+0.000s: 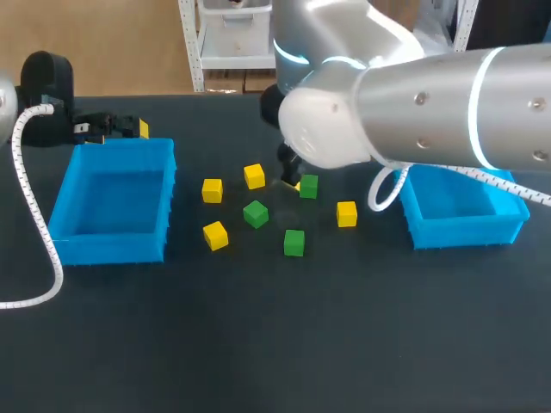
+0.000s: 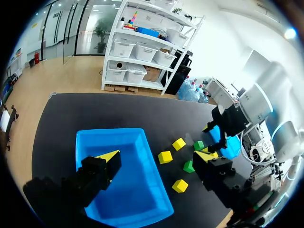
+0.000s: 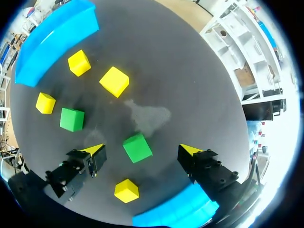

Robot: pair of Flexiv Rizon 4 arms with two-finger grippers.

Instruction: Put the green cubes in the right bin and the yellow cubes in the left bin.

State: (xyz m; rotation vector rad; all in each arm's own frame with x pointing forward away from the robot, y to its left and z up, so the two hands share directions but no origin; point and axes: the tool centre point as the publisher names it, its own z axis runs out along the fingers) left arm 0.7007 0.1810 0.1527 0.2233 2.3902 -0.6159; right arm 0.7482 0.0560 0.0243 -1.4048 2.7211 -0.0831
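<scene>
Closest to you is your right arm (image 1: 430,103), which comes in over the right edge of the table (image 1: 275,344) and reaches to its middle. There the right jaws hang wide open and grip nothing. The far green cube (image 3: 137,147) lies on the table between their yellow fingertips (image 3: 95,151), touching neither one. Toward the near edge from it sit the middle green cube (image 1: 255,213) and the near green cube (image 1: 294,243), each apart from the others. The far yellow cube (image 1: 253,175) and the left yellow cube (image 1: 212,190) lie near each other on the left-edge side of the green ones. The near yellow cube (image 1: 215,235) sits closer to the near edge. The right yellow cube (image 1: 346,213) lies between the green cubes and the right bin (image 1: 465,231), which stands by the right edge. The left bin (image 1: 108,249) stands by the left edge, so all seven cubes lie on the table between the two bins. Your left jaws sit near the far left corner, just beyond the left bin's far wall, also spread wide with nothing between them.
</scene>
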